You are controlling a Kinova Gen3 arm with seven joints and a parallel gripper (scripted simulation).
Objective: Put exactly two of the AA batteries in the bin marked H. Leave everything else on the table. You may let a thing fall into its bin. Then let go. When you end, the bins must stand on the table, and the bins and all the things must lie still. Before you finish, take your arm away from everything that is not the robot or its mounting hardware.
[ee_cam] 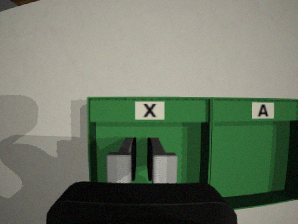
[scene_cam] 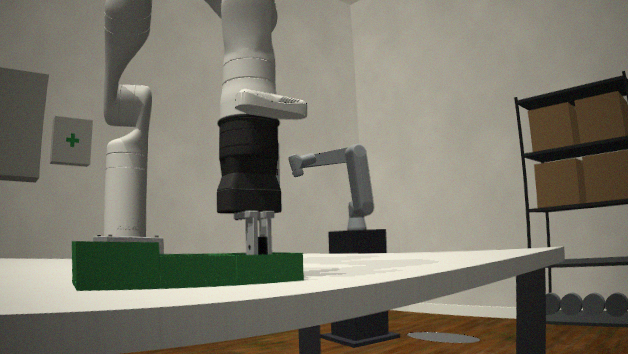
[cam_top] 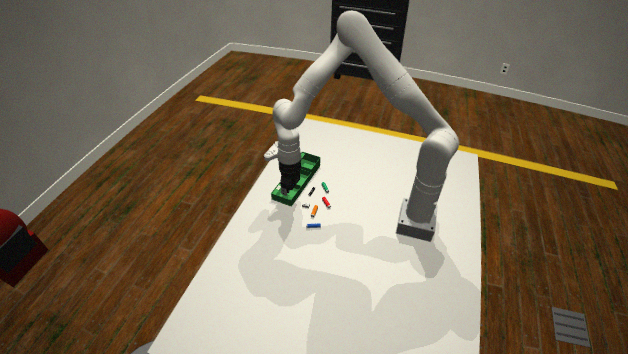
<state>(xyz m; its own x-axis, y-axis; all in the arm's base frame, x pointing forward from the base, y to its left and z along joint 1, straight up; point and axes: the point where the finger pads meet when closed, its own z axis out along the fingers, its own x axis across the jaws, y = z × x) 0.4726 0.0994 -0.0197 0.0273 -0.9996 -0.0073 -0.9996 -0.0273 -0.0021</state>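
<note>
1. Gripper [cam_top: 285, 192] [scene_cam: 259, 253] [ee_cam: 141, 152] slightly open, narrow gap, nothing visible btwn fingers; tips down in bin X [ee_cam: 110, 111].
2. Bin A [ee_cam: 235, 111] adjoins X; H label not readable.
3. On table [cam_top: 390, 155] [scene_cam: 400, 288] near bins: green [cam_top: 325, 187], black [cam_top: 312, 191], red [cam_top: 326, 202], orange [cam_top: 314, 211], blue [cam_top: 313, 226] cyls; can't tell which = AAs.

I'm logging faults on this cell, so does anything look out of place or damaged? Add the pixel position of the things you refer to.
Nothing looks spilled or damaged. One oddity: the gripper [cam_top: 284, 193] [scene_cam: 259, 253] [ee_cam: 141, 152] reaches down at the bin marked X [cam_top: 284, 201] [scene_cam: 287, 267] [ee_cam: 115, 110], though the batteries belong in H, and I see nothing between its slightly parted fingers.
</note>
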